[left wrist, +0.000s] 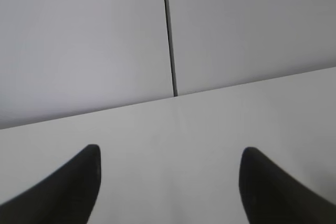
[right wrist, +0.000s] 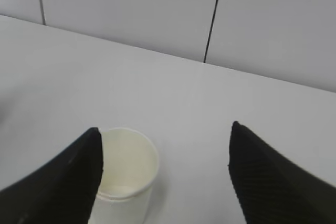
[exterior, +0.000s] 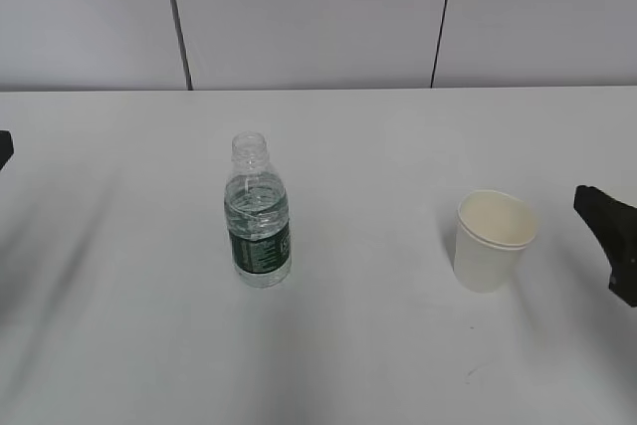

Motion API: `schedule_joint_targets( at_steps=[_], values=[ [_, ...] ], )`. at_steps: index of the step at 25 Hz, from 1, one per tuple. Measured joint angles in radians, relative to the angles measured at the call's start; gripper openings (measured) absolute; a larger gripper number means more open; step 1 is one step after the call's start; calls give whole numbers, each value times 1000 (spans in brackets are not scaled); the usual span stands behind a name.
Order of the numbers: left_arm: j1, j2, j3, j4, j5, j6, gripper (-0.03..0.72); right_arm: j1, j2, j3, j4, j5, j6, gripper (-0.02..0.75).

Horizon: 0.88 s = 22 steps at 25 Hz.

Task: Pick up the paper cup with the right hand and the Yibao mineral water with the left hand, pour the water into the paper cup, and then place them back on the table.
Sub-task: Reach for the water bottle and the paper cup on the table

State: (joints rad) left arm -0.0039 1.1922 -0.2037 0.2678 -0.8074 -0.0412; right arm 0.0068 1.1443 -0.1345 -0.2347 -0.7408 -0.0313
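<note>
The Yibao mineral water [exterior: 258, 213] stands upright and capless on the table [exterior: 378, 345], left of centre, with water in it. The paper cup [exterior: 493, 240] stands upright and empty to its right; it also shows in the right wrist view [right wrist: 127, 170], just inside the left finger. My right gripper [right wrist: 165, 140] is open and empty, its tip [exterior: 609, 228] at the right edge of the exterior view, right of the cup. My left gripper [left wrist: 170, 158] is open and empty over bare table; only a sliver of it [exterior: 4, 149] shows at the left edge. The bottle is out of the left wrist view.
A pale panelled wall with dark vertical seams [exterior: 177, 17] rises behind the table's far edge. White tabletop lies between the bottle and the cup and in front of both.
</note>
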Motion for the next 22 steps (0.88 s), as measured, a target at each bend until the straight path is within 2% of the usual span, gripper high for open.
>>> schedule_joint_targets(
  at_steps=[7,12,15,22],
  values=[
    [0,29,0,33,-56,-9,502,0,102,0,-47,-46,72,585],
    [0,88,-1,67,-161,-21,501,0,191,-1,-122,-186,74,585],
    [0,146,-1,79,-185,-78,501,0,244,-2,-143,-246,76,585],
    [0,326,-4,184,-303,-114,501,0,328,26,-139,-343,31,585]
  ],
)
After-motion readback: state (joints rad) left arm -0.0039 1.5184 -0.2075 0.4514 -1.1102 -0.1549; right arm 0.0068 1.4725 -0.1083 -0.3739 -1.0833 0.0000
